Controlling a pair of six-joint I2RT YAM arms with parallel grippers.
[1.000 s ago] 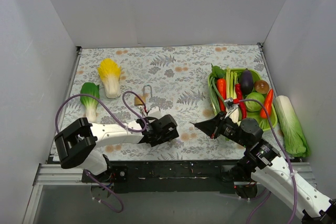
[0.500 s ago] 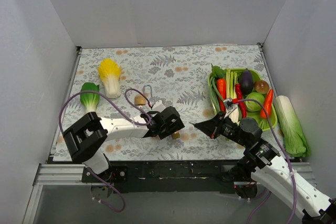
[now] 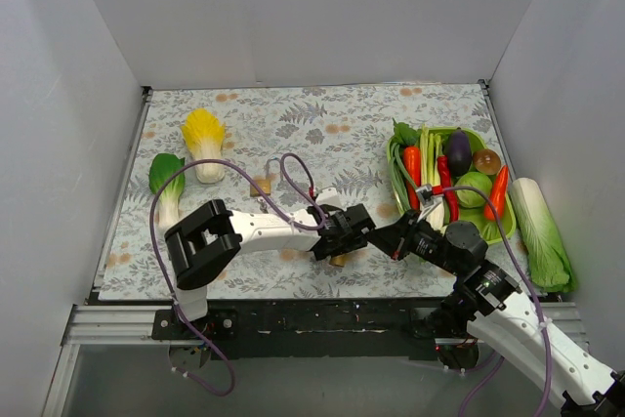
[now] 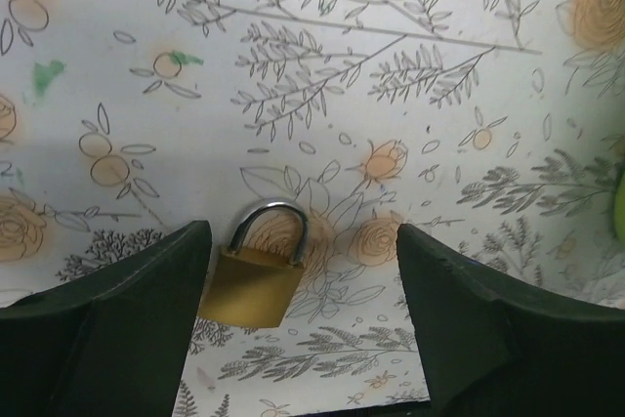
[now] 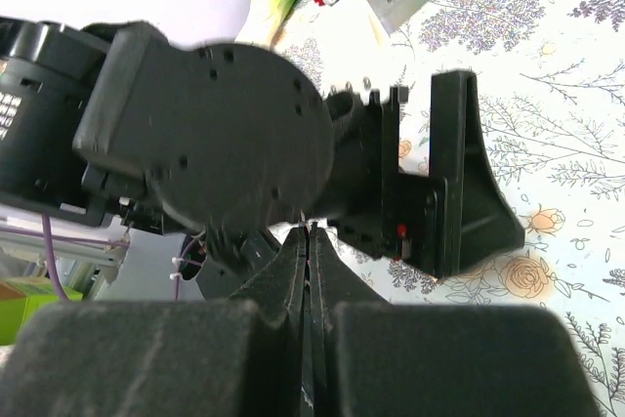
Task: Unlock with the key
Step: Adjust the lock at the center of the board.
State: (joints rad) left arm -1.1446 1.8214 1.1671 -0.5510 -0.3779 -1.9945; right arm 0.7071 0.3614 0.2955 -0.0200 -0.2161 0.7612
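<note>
A brass padlock (image 4: pixel 249 285) with a steel shackle lies flat on the floral mat. It sits between the fingers of my left gripper (image 4: pixel 301 231), close to the left finger (image 4: pixel 146 310); the gripper is open. From above, the padlock (image 3: pixel 337 260) shows just below the left gripper (image 3: pixel 342 241) at the mat's near middle. My right gripper (image 3: pixel 376 234) points left at it from close by and is shut. In the right wrist view a thin metal sliver, apparently the key (image 5: pixel 312 228), is pinched edge-on in the right gripper (image 5: pixel 312 233).
The left arm's black wrist (image 5: pixel 215 124) fills the right wrist view just ahead. A green basket (image 3: pixel 395 158) of vegetables stands at right, with a cabbage (image 3: pixel 542 231) beside it. A yellow cabbage (image 3: pixel 203 139), bok choy (image 3: pixel 166 178) and another brass piece with a wire loop (image 3: pixel 262 186) lie at left.
The left arm has swung right across the near mat, and the padlock now shows under its gripper, further right. The right arm has stayed still.
</note>
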